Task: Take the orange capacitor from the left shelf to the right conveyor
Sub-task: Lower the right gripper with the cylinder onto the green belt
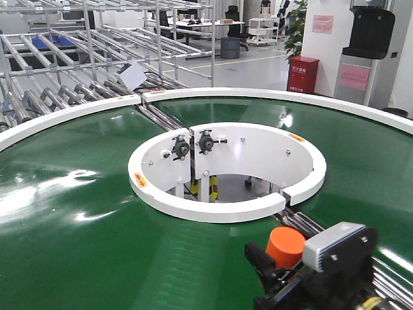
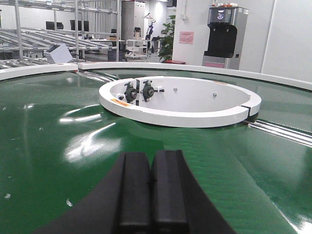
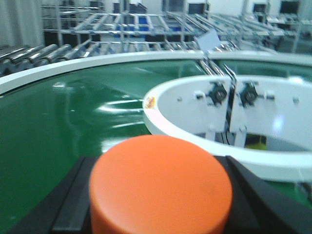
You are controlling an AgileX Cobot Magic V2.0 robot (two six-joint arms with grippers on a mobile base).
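Carrying the orange capacitor [image 1: 285,247] over the right conveyor [image 1: 77,245], the right hand [image 3: 161,204] was clamped on it, its dark fingers [image 3: 73,195] pressed against both sides of the cylinder. The pickup looked finished and most of the transfer too: the capacitor sat above the glossy green belt, near the white-walled central opening [image 1: 258,155] and close to the metal rollers [image 1: 303,223] at a seam. What seemed left was lowering it onto the belt and letting go; whether its base was touching the surface could not be told. The left hand [image 2: 152,195] hung empty above the belt, its pads together. No printing was readable on the capacitor, since only its plain top and upper side showed. Small orange stickers on the white ring [image 1: 140,180] and pink notices on the far wall [image 1: 322,24] were too small to read.
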